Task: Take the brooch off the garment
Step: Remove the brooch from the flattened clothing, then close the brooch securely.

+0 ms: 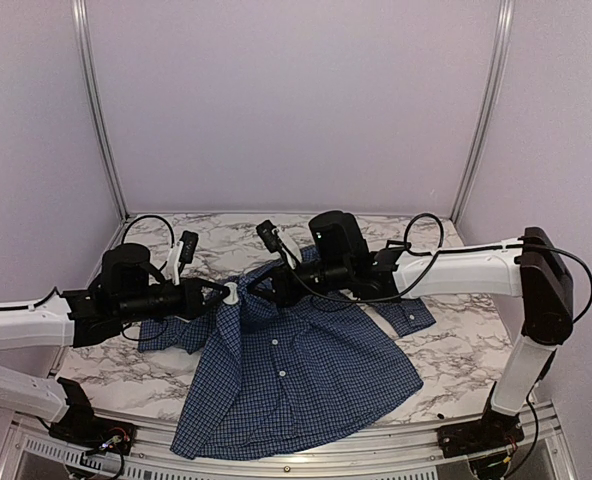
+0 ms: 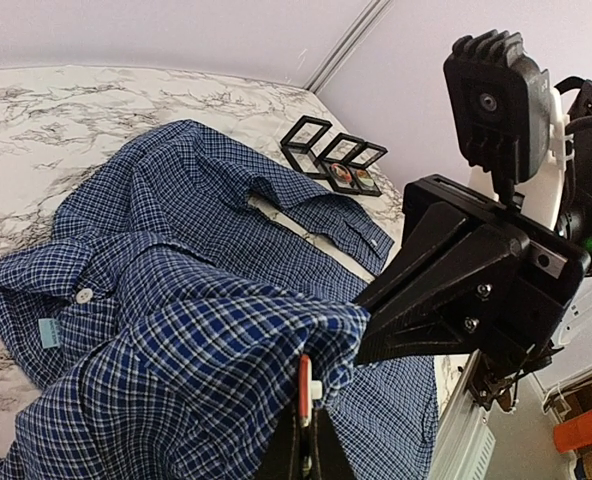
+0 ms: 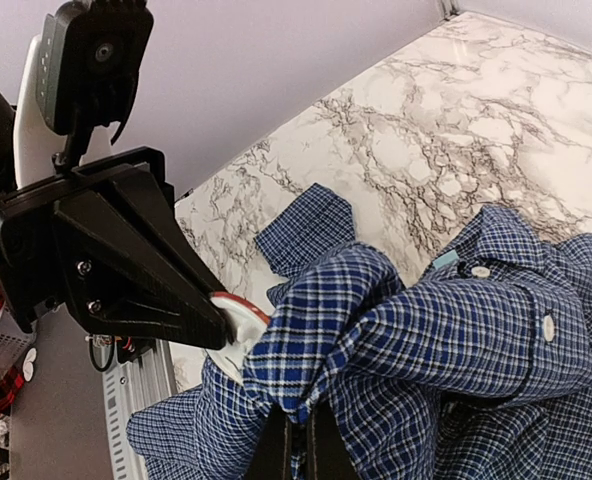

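I read the marble table (image 1: 456,350) as the base surface, with the garment (image 1: 296,375) spread flat on it below both sets of fingers and one part raised into a fold between them. The right gripper (image 2: 371,325) is closed on that fold of checked cloth. The left gripper (image 3: 214,318) faces it tip to tip, clamped on the brooch (image 3: 242,312). This white disc with a red rim lies against the fold, just beside the right fingers. Small black frames (image 2: 333,160) sit well beyond both grippers.
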You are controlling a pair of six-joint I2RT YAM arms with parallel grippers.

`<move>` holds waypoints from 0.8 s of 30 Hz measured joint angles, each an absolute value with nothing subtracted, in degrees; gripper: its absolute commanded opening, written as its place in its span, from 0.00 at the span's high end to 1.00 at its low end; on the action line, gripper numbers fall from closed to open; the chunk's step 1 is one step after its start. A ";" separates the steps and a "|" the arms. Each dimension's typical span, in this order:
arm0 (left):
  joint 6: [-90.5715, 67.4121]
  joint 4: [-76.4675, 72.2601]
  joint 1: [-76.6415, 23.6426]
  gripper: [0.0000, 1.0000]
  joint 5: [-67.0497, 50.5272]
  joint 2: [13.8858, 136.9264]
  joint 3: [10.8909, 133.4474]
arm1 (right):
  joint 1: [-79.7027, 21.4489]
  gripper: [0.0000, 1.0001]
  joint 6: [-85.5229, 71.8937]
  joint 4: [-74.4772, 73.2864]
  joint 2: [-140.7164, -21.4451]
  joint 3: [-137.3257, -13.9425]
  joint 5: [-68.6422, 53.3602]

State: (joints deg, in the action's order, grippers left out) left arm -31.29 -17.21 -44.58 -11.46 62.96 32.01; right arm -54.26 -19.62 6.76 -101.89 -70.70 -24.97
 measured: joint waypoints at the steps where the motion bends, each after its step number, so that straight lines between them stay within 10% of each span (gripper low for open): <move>1: -31.22 -17.06 -44.58 1.00 -11.46 62.76 32.01 | -54.26 1.00 -19.62 6.79 -101.89 -70.70 -24.97; 24: -31.05 -16.84 -44.58 1.00 -11.51 59.83 32.01 | -54.26 0.48 -19.46 6.59 -101.43 -70.70 -24.93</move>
